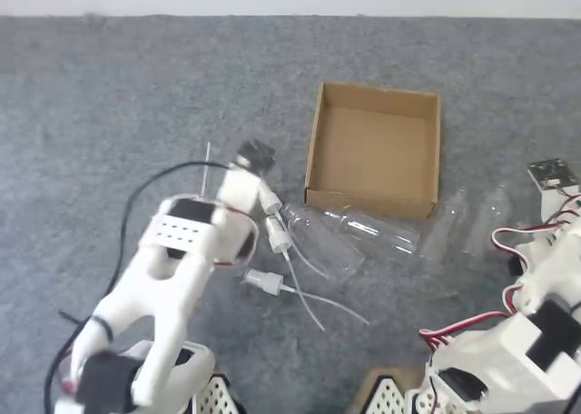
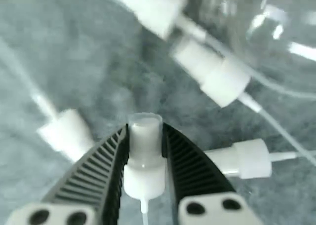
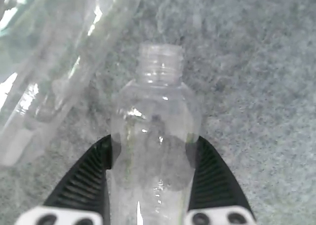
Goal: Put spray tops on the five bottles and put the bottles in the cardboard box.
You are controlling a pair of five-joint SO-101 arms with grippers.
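left wrist view: left hand (image 2: 144, 132) tight on spray top (image 2: 144, 158); right hand (image 3: 153, 145), clear bottle (image 3: 157, 104)

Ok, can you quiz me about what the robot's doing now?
1. Yes or no: is anything inside the box?
2. What does the left gripper hold? A: a spray top. B: the box. C: nothing.
3. Fill in: the right gripper holds a ___.

Key: 1 no. 2 A. 3 bottle.
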